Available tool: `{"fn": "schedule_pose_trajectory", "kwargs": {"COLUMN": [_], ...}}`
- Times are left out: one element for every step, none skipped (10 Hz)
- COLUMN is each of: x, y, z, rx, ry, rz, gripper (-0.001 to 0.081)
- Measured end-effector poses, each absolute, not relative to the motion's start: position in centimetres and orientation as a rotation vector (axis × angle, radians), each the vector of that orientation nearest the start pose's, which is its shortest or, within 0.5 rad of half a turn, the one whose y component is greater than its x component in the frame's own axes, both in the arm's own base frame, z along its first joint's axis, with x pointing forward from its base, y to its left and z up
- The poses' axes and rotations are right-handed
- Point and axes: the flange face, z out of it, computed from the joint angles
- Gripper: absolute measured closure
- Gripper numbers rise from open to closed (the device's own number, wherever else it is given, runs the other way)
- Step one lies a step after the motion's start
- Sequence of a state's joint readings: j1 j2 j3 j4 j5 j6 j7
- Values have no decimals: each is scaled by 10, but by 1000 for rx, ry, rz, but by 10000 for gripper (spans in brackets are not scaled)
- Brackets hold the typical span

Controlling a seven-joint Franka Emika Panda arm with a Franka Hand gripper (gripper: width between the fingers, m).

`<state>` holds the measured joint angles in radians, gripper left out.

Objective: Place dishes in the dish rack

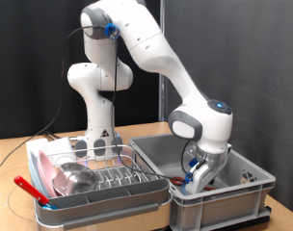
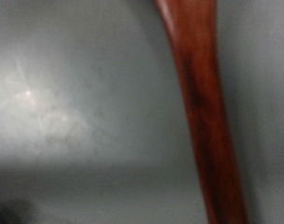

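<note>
The dish rack (image 1: 98, 178) stands on the table at the exterior view's left, chrome wires over a pale tray. A shiny steel bowl (image 1: 74, 175) lies inside it. A thin red long piece (image 1: 29, 186) rests by the rack's front left corner. My gripper (image 1: 197, 179) is lowered into the grey plastic tub (image 1: 219, 197) to the right of the rack, with its fingertips hidden by the tub wall. The wrist view shows a blurred reddish-brown long handle (image 2: 203, 112) very close over the grey tub floor (image 2: 77, 103). No fingers show there.
The tub and the rack stand side by side, almost touching. The robot's base (image 1: 100, 120) rises just behind the rack. A black cable (image 1: 31, 144) runs across the wooden table at the exterior view's left. A black curtain closes the back.
</note>
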<state>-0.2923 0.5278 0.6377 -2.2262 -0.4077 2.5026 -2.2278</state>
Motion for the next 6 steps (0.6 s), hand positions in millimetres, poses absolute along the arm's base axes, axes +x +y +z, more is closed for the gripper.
{"fn": "schedule_pose_trajectory", "kwargs": {"x": [494,496,497,501,504,507], "y": [199,201,200,200,199,198], "z": [169,168,168,168,168,167], "rx": [440,440,443,452,463,473], "ry": [3239,3239,3241,3240,3239,3239], "rz": [7,-3,-12,-10,-10,-10], "gripper": [3,3,3,112,112,250]}}
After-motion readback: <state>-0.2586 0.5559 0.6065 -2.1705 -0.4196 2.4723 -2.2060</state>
